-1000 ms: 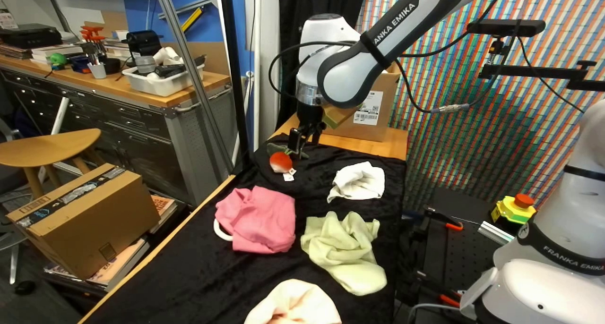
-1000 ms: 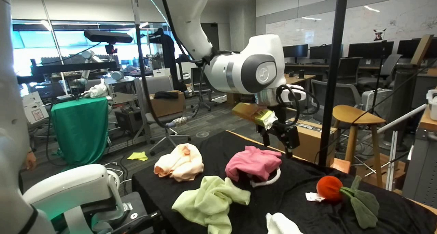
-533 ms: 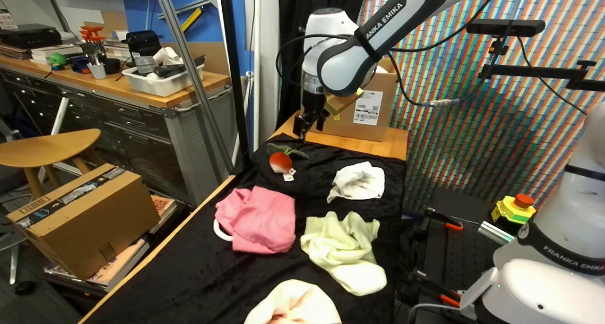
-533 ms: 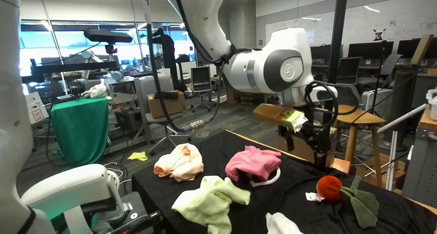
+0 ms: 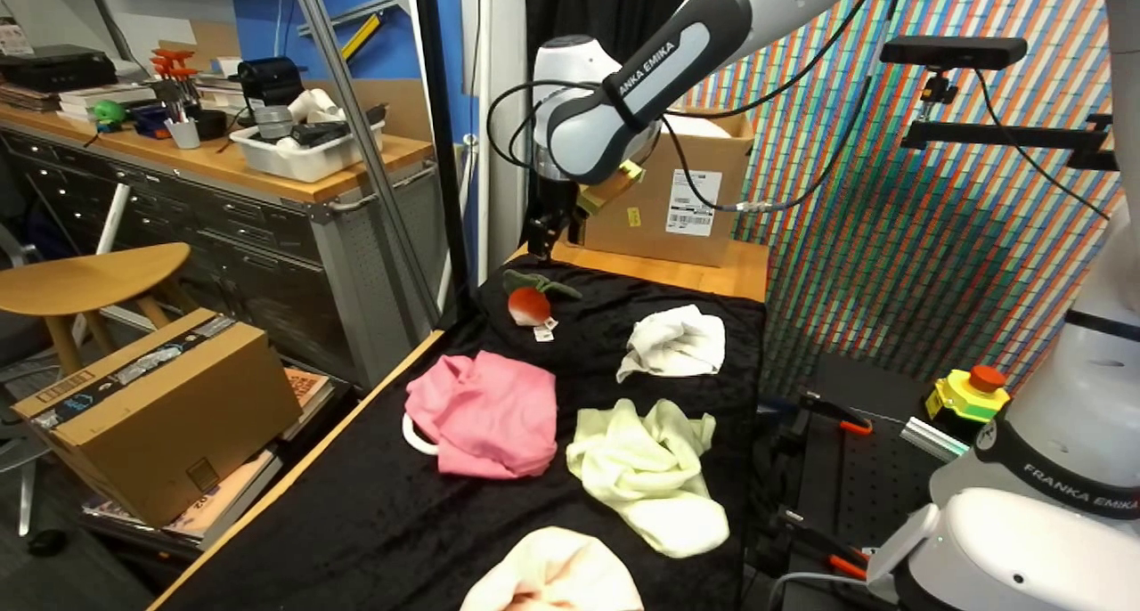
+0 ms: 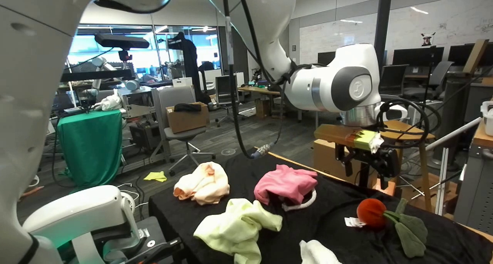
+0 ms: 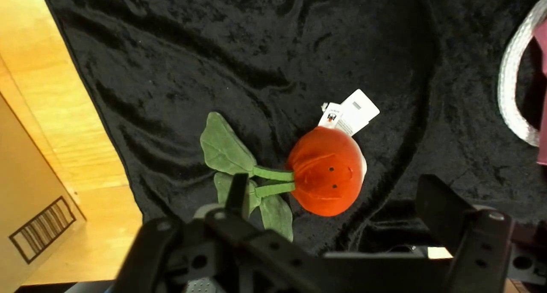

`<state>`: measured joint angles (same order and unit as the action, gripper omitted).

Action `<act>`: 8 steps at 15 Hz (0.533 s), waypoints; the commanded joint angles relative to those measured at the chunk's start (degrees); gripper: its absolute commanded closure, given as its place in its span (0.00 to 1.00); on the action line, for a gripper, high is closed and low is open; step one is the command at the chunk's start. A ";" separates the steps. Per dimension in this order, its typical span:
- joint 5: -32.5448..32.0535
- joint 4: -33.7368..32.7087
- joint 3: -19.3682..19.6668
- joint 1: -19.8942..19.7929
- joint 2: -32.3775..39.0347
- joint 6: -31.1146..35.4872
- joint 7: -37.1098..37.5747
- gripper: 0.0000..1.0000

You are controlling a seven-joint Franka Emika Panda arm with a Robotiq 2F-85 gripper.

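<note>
Claw [image 6: 366, 177] hangs in the air, jaws wide apart, near the red plush vegetable [image 7: 327, 175]. That lies on black cloth [image 7: 376, 49], pink bundle [image 5: 485, 415] nearby.

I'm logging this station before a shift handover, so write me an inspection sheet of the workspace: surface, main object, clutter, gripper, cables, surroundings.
Surface: creased black cover over a wooden table, bare at one end.
Main object: red plush vegetable with green leaves and white tags, lying on the cover.
Clutter: crumpled pink cloth, green cloth, peach cloth and white cloth; a white loop shows beside the pink one.
Gripper: open, above the cover near the plush, not touching it; held: nothing seen.
Cables: black cable hangs slack from the arm, with a metal connector.
Surroundings: cardboard box on the bare wood; around the table, a stool, workbench and emergency stop.
</note>
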<state>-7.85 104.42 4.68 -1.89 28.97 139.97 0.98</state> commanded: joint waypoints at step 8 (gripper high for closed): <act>2.97 -20.05 -2.15 -1.62 17.50 -4.58 -3.28 0.00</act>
<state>-6.67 90.77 3.52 -2.34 42.08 138.11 -0.89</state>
